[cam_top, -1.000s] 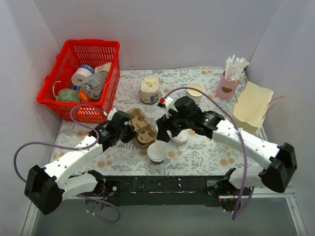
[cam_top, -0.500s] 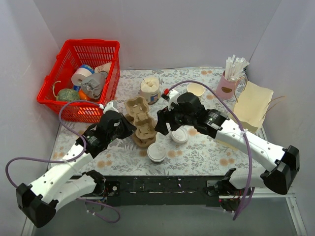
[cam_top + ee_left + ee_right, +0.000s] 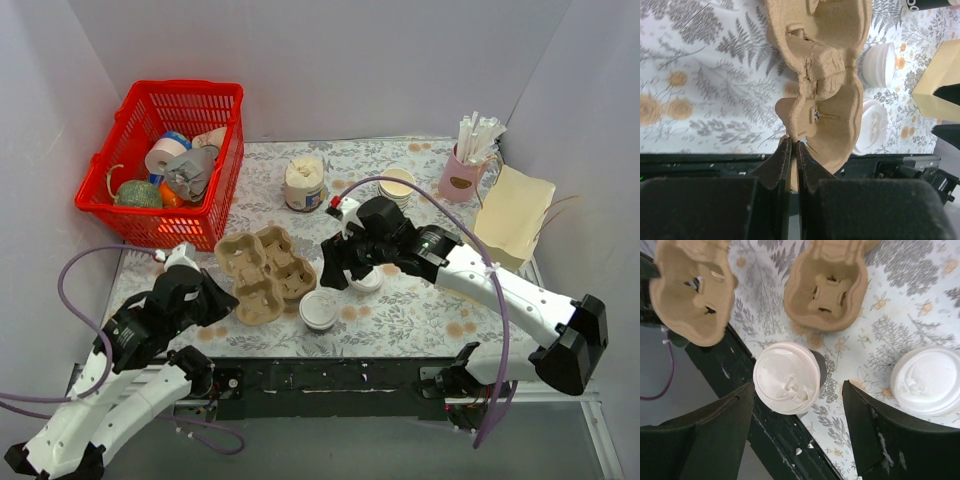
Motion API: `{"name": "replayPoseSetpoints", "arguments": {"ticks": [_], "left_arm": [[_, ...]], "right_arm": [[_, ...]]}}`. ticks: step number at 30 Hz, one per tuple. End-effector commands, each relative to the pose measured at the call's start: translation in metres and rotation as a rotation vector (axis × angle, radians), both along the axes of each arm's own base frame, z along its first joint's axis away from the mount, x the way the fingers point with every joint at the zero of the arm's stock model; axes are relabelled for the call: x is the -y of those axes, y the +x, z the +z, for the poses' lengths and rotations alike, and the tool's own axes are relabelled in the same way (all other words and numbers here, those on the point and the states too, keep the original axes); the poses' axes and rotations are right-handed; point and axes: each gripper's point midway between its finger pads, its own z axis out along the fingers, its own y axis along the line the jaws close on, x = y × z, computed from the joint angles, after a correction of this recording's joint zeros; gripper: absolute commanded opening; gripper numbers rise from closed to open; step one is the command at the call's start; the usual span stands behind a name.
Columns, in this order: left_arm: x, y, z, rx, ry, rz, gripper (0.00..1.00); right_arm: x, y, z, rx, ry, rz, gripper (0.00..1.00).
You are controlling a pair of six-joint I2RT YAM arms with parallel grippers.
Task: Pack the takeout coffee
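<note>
Surface: a table under a grey floral-print cloth [image 3: 430,310], boxed in by plain white walls. At 10 o'clock stands a red plastic mesh basket [image 3: 230,150] of mixed items. At 12 o'clock is a cream jar with a brown label [image 3: 304,182]. From 1 to 2 o'clock are a stack of lidless white paper cups [image 3: 398,184], a pink holder of white straws [image 3: 460,178] and a cream paper bag [image 3: 512,215]. A brown moulded-pulp cup carrier [image 3: 262,272] sits near centre. Just beside it at 5 o'clock stands a small dark grey paper cup with a flat round white lid [image 3: 318,310]. A second lidded cup [image 3: 366,279] sits at that cup's 1 o'clock, partly under the right arm.

The left arm reaches in low from 7 o'clock. Its end effector [image 3: 791,146] is pinched nearly closed on the rim of a second carrier, held up beside the first. The right arm arcs in from 4 o'clock. Its end effector [image 3: 797,390] is spread wide and holds nothing. In the wrist view the first cup lies between its fingers.
</note>
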Motion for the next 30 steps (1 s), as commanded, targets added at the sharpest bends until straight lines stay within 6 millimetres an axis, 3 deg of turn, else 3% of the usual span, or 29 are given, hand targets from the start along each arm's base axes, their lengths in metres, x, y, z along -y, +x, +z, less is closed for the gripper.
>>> {"name": "replayPoseSetpoints", "arguments": {"ticks": [1, 5, 12, 22, 30], "left_arm": [[-0.026, -0.034, -0.018, -0.100, 0.011, 0.067, 0.00], [-0.034, -0.048, -0.026, -0.123, -0.031, 0.105, 0.00], [-0.037, -0.061, -0.038, -0.143, -0.111, 0.145, 0.00], [-0.038, -0.055, -0.039, -0.130, -0.134, 0.194, 0.00], [-0.033, -0.047, -0.044, -0.129, -0.119, 0.188, 0.00]], "right_arm": [[-0.004, -0.028, -0.030, -0.125, -0.078, 0.118, 0.78], [0.000, -0.034, -0.056, -0.186, -0.152, 0.101, 0.77], [0.001, -0.050, -0.076, -0.311, -0.157, 0.096, 0.77], [-0.001, -0.044, -0.094, -0.367, -0.193, 0.010, 0.73], [-0.001, -0.046, -0.104, -0.433, -0.159, -0.035, 0.61]]}}
